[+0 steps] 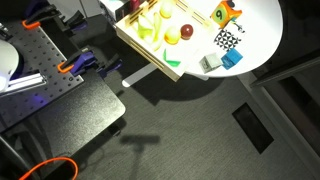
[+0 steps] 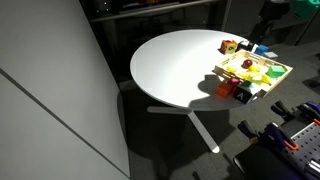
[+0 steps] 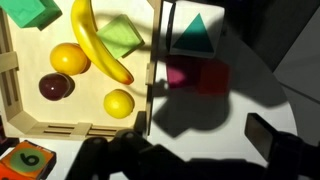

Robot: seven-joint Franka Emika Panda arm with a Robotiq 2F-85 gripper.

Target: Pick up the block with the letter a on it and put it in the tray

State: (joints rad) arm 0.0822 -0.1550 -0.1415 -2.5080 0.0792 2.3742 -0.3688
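Risk first: I cannot read a letter on any cube, so I could grab the wrong one. My best guess for the A block (image 3: 193, 35) is the white cube with the teal triangle. It sits on the surface (image 3: 245, 45) just beside the tray (image 3: 60, 128), outside its rim and close against a red block (image 3: 195, 75), which a sloppy approach could nudge. Being cubic, it has no long axis; its sides run roughly square to the rim. The tool (image 3: 185, 155) lies in shadow, so I cannot tell its width.

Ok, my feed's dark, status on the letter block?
End effector over table, open or shut unclear. Letter block on table, just outside tray. Banana inside; room left.
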